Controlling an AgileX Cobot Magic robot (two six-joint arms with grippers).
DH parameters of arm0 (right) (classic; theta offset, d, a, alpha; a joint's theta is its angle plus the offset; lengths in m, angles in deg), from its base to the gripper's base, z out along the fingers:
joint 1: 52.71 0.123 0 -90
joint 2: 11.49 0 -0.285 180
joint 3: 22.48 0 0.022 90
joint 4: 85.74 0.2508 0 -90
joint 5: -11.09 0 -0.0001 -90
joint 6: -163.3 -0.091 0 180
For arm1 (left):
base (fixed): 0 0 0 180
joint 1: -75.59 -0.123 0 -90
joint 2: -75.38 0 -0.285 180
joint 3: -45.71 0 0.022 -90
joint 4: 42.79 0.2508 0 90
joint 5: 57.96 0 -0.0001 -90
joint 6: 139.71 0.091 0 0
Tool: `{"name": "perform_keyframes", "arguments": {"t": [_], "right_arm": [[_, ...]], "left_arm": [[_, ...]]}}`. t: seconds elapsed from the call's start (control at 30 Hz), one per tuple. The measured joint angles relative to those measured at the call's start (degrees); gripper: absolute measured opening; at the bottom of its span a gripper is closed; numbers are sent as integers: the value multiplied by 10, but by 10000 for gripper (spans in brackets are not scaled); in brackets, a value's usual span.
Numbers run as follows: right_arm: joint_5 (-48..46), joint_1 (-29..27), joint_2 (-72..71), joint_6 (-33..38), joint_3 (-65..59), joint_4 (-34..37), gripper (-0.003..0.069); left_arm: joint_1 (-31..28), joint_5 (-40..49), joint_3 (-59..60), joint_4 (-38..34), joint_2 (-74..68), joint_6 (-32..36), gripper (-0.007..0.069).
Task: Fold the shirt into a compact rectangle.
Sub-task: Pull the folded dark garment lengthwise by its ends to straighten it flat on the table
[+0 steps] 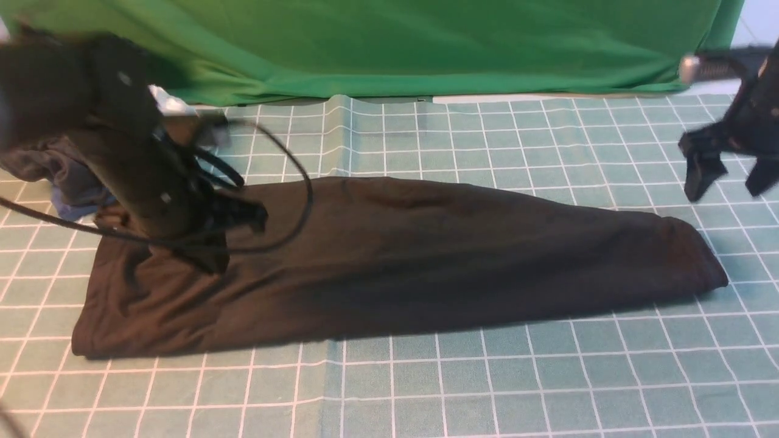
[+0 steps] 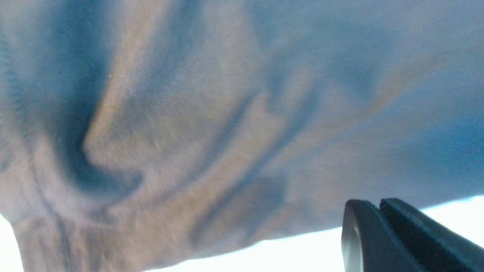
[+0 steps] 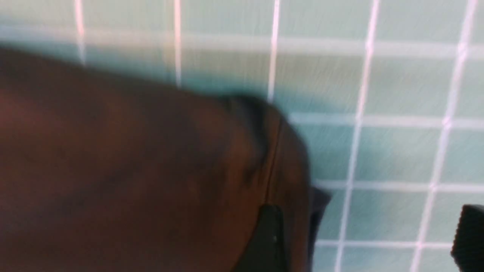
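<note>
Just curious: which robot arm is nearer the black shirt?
Left. The left gripper is low over the shirt; the right gripper hangs open, raised beyond its right end.

The shirt [image 1: 389,255]: black cloth, matt and soft. Up close I see a fine knit grain and limp creases. 
The table cover [image 1: 487,377]: teal cloth with white grid lines, matt, a few pressed creases. 
The backdrop [image 1: 395,42]: green cloth, matt, hanging in folds. 
My left gripper [image 2: 379,207]: black, plastic-looking, dull sheen, one pad [image 2: 412,223] finely ridged. 
My right gripper [image 1: 729,187]: matt black. 
The cable [image 1: 311,194]: black, smooth sheath.
</note>
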Motion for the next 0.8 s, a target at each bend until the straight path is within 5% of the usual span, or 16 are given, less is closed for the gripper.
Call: {"name": "perform_keyframes", "arguments": {"t": [0.43, 0.6, 0.67, 0.8], "right_arm": [[37, 0, 63, 20, -40, 56, 577], [31, 0, 67, 53, -39, 68, 351], [13, 0, 68, 71, -34, 75, 141], [3, 0, 57, 66, -32, 53, 71]], "left_arm": [[0, 14, 1, -17, 120, 1, 5], [0, 22, 1, -17, 137, 2, 5], [0, 29, 1, -17, 144, 6, 5], [0, 37, 1, -17, 156, 13, 5]]}}
